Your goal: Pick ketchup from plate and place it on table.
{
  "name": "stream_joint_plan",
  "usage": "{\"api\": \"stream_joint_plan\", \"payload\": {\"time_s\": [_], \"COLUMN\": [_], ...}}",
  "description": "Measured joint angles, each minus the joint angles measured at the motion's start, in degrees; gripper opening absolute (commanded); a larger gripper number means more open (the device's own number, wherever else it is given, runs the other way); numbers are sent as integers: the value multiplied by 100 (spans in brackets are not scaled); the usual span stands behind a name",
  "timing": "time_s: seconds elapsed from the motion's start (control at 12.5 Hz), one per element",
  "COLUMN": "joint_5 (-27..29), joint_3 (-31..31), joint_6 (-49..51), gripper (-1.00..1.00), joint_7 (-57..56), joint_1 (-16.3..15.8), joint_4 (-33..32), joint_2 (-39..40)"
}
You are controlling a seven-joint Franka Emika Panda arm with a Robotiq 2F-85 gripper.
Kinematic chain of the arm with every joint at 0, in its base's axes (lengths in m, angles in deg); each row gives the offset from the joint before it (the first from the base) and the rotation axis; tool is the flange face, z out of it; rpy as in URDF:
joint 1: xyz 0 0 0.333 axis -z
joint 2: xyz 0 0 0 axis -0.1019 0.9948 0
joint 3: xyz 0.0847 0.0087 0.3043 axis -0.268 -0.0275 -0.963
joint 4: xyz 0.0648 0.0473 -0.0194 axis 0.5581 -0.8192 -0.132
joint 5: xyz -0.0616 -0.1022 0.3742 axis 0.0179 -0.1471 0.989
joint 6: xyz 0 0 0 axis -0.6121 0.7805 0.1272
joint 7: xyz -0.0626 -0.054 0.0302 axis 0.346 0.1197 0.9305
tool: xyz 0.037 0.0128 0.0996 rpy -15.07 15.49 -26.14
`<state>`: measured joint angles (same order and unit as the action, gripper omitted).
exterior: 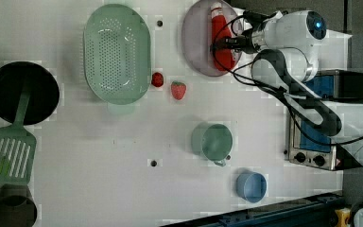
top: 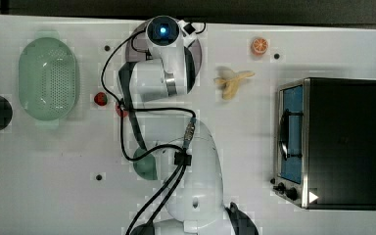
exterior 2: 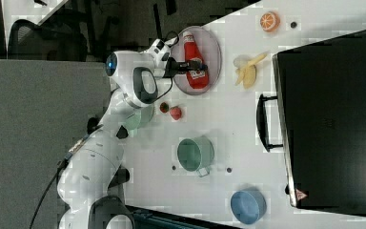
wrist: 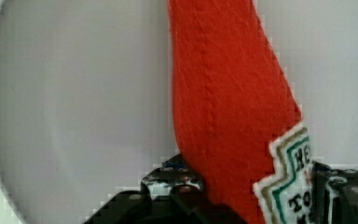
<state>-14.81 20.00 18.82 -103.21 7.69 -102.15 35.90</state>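
Observation:
The red ketchup [exterior: 220, 54] with its white cap lies flat on the mauve-grey plate [exterior: 196, 38] at the white table's [exterior: 123, 156] far edge in the left view. My gripper [exterior: 224, 43] reaches over the plate and straddles the bottle's middle. In the wrist view a black finger [wrist: 172, 179] presses one side of the red ketchup [wrist: 228, 107] and the other touches it beside the white label, so the gripper [wrist: 256, 186] is shut on it. The bottle still rests on the plate [wrist: 74, 93]. The right view shows the ketchup [exterior 2: 194, 55] under my gripper [exterior 2: 190, 65].
A mint-green colander [exterior: 117, 52], two strawberries [exterior: 157, 79] [exterior: 178, 90], a green cup [exterior: 212, 141] and a blue cup [exterior: 251, 186] stand on the table. A banana [top: 232, 81], an orange slice [top: 259, 45] and a toaster oven [top: 333, 142] lie to the top view's right.

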Motion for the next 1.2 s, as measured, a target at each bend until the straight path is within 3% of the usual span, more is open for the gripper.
{"api": "stream_joint_plan", "payload": {"time_s": [0.32, 0.56, 0.96, 1.2], "joint_5": [148, 636, 744, 802], "joint_3": [-20, 12, 47, 92], "joint_6": [6, 613, 1477, 1586], "gripper": [18, 18, 18, 18], "joint_7": [-3, -3, -3, -3], "joint_1": [12, 24, 185, 416], "joint_4": [34, -28, -140, -655], "joint_2": [-8, -269, -1844, -3221]}}
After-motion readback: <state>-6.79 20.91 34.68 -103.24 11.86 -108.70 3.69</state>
